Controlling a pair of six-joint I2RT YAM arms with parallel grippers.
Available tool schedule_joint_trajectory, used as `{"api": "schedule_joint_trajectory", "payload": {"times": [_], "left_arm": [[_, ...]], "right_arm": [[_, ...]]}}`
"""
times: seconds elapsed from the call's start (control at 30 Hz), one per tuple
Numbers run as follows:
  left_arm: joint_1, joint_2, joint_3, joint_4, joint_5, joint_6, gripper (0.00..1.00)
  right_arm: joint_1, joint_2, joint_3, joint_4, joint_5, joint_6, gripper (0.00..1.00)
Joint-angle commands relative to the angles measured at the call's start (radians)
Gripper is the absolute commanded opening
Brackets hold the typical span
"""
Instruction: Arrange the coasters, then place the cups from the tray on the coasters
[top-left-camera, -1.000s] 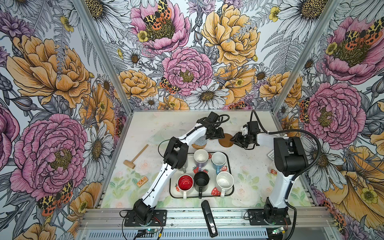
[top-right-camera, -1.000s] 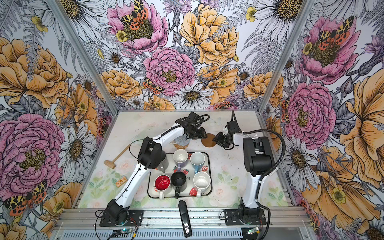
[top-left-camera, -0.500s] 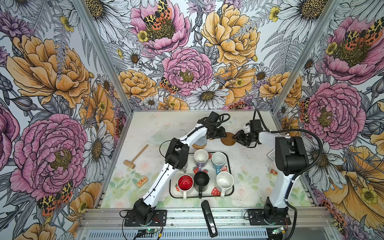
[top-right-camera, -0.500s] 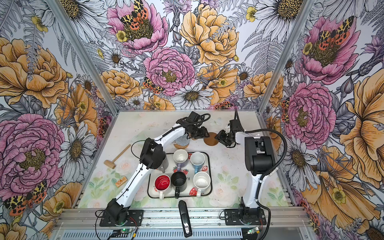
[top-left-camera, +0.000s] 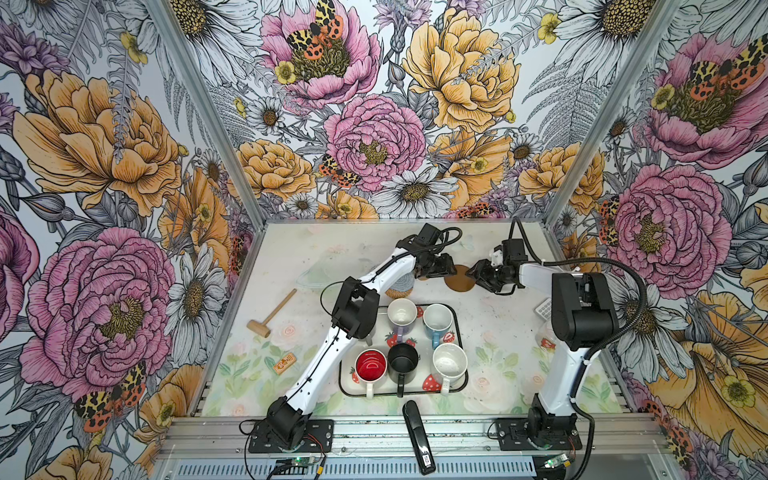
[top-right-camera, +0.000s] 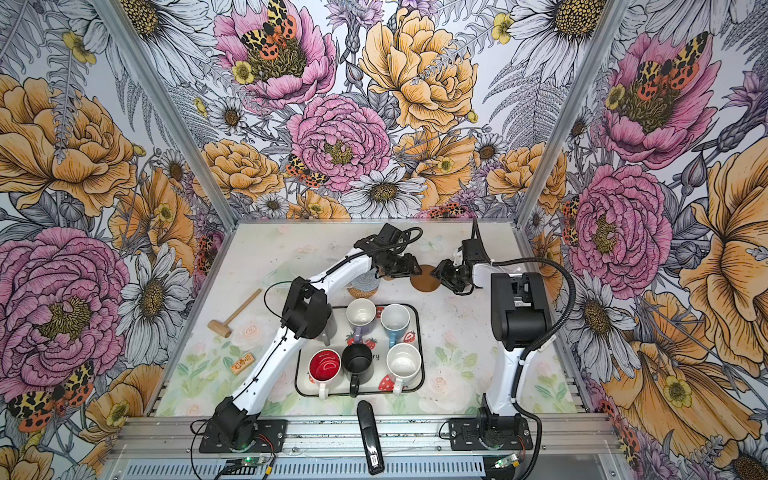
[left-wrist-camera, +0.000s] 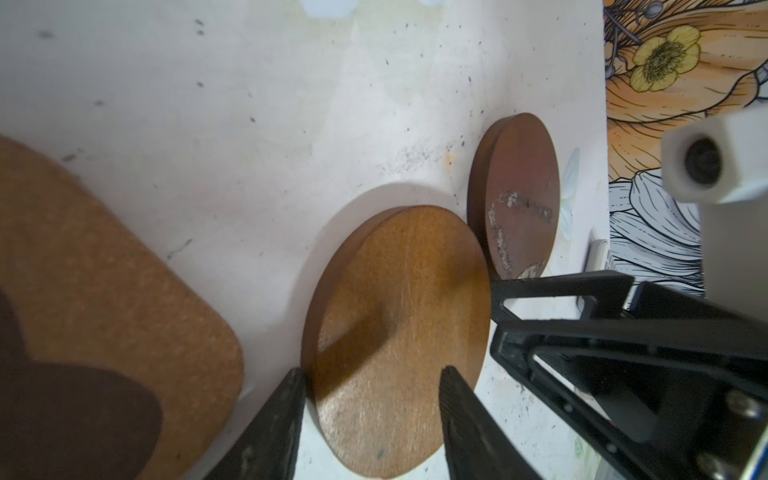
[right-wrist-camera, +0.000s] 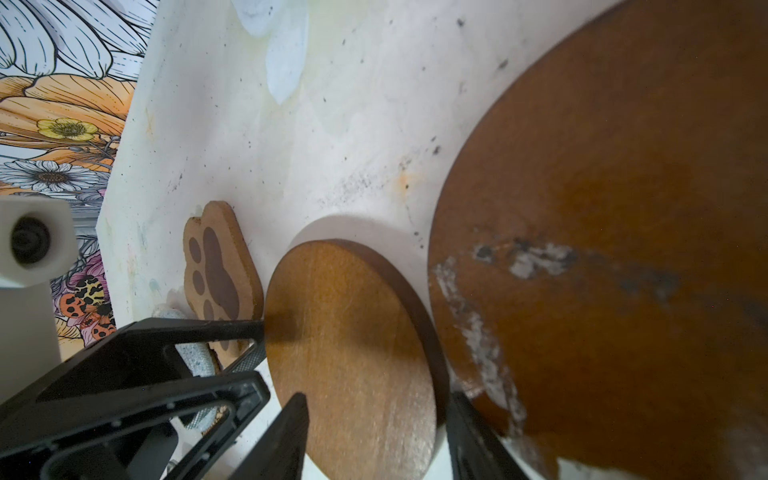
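In both top views cups (top-left-camera: 402, 311) sit on tray (top-left-camera: 384, 390); coasters (top-left-camera: 402, 284) bunched; left gripper (left-wrist-camera: 372, 372), right gripper (right-wrist-camera: 378, 395) straddle one disc (top-left-camera: 459, 280), fingers apart, hold unclear.

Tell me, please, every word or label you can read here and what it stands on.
"ry": on the tray, the rest hidden by the black cup.
Orange block: print too blurred to read.
Black device: label too small to read.
Darker brown disc: worn marks, unreadable.

Floral wallpaper (top-left-camera: 374, 137) of pink and orange blooms covers three walls; metal corner posts (top-left-camera: 203, 104) frame a pale, speckled counter (top-left-camera: 498, 332); even light.
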Motion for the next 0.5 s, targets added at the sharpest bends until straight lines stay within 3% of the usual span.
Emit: {"api": "schedule_joint_trajectory", "payload": {"times": [0.0, 0.23, 0.47], "left_arm": [[-0.03, 0.037, 0.011, 0.0, 0.041, -0.013, 0.54], [-0.029, 0.037, 0.006, 0.008, 0.031, -0.022, 0.54], [-0.023, 0.015, -0.009, 0.01, 0.0, -0.018, 0.54]], "right_arm": [[0.001, -0.003, 0.018, 0.022, -0.026, -0.006, 0.61], [0.0, -0.047, -0.007, 0.008, -0.017, -0.021, 0.76], [0.0, -0.092, -0.042, 0.004, -0.012, -0.024, 0.77]]}}
